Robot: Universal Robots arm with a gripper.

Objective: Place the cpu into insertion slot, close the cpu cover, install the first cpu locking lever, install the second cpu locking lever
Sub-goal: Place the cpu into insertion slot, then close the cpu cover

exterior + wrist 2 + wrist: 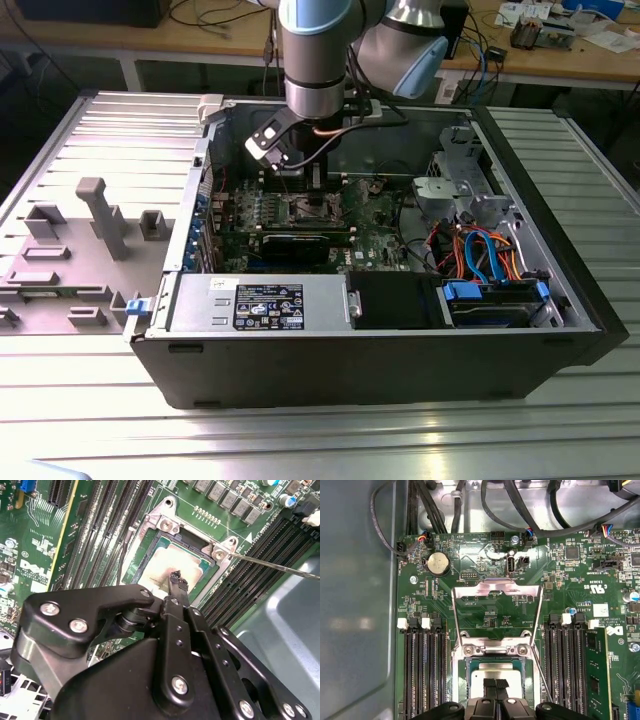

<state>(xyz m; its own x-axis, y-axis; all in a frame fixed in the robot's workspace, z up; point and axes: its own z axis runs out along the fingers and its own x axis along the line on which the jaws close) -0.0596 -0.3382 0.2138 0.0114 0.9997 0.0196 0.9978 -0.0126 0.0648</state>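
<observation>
The cpu cover (495, 584) is shiny bare metal, the cpu (485, 671) dull silvery metal.

Ribbed metal table (300, 440); wooden bench (590, 66) behind (cluttered).

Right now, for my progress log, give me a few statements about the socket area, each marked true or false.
1. The cpu lies in the insertion slot. True.
2. The cpu cover is closed over it. False: it stands open, tipped back from the socket.
3. The gripper is over the cpu, fingertips together. True.
4. The locking lever is latched down. False: it sticks out free of the socket.
</observation>
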